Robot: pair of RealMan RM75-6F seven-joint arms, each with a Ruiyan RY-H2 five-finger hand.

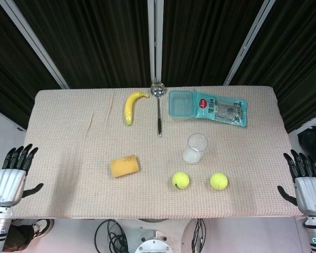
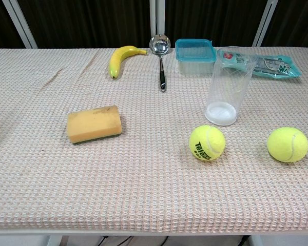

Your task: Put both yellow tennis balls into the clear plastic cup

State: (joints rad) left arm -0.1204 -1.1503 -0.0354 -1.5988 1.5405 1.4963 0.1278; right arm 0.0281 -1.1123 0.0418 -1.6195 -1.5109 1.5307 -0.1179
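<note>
Two yellow tennis balls lie on the cloth near the front edge: one (image 1: 180,180) (image 2: 207,143) just in front of the cup, the other (image 1: 218,181) (image 2: 287,144) further right. The clear plastic cup (image 1: 196,148) (image 2: 229,86) stands upright and empty behind them. My left hand (image 1: 11,176) hangs off the table's left edge, fingers spread, holding nothing. My right hand (image 1: 305,182) is off the right edge, also open and empty. Neither hand shows in the chest view.
A yellow sponge (image 1: 124,166) (image 2: 94,124) lies left of the balls. At the back are a banana (image 1: 132,106) (image 2: 120,58), a metal ladle (image 1: 158,108) (image 2: 161,59), a teal lidded box (image 1: 181,103) (image 2: 195,49) and a teal packet (image 1: 224,109) (image 2: 269,65).
</note>
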